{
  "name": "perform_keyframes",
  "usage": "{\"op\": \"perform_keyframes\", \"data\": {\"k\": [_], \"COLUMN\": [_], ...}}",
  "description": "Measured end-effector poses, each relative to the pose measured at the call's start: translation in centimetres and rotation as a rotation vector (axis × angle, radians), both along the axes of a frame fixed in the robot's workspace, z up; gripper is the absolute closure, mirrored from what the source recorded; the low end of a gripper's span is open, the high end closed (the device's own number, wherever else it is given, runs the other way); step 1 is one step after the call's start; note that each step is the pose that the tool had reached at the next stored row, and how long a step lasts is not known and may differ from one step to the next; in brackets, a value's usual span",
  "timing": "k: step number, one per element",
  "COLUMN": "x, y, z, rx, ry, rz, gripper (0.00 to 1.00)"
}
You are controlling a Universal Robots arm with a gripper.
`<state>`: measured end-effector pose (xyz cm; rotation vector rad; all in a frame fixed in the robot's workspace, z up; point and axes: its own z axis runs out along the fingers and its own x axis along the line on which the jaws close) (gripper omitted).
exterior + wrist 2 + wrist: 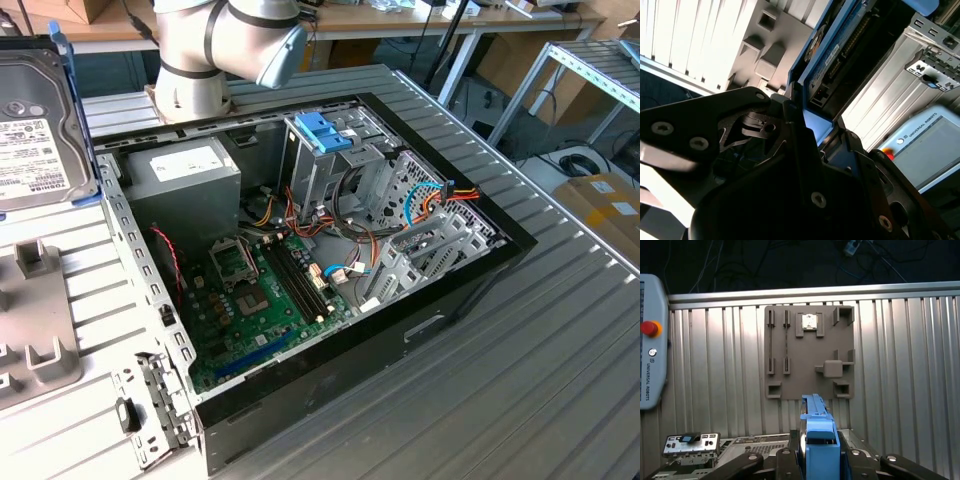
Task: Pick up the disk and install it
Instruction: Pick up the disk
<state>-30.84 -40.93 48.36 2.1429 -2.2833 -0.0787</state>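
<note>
The pincer [819,461] is pinching the disk [819,437] by its 2 broad faces, a jaw on either side. In the first wrist view the drive shows edge-on, with its light blue bracket toward the camera and the grey holder block [810,360] lying beyond it on the ribbed tabletop [715,365]. The second wrist view shows the same grip, the pincer [807,117] closed around the blue-edged disk [840,47]. In the exterior view the disk [30,120] hangs clear of the tabletop [560,330] at the exterior view's left, standing on edge with its white label facing out. There it is on the side where the holder block [40,340] lies, well apart from the drive cage [330,170] inside the open computer case [400,300]. A bare blue caddy handle [322,132] sits at the top of that cage. The step in hand looks to be the carry toward the case, with the install not yet done. To do it well, I judge the drive wants holding square and untilted in the jaws, since a flat metal body pinched on 2 smooth faces could pivot. It also wants enough height to clear the case wall and the power supply [185,175]. The orange cables [440,195] beside the cage look like the likeliest snag, so a slow, straight path seems wise.
</note>
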Motion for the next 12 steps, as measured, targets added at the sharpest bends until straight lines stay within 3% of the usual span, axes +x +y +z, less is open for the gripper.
{"op": "perform_keyframes", "data": {"k": [12], "x": [0.79], "y": [-0.01], "z": [-0.09], "rx": [0.0000], "ry": [0.0000], "rz": [0.000], "gripper": [0.63]}}
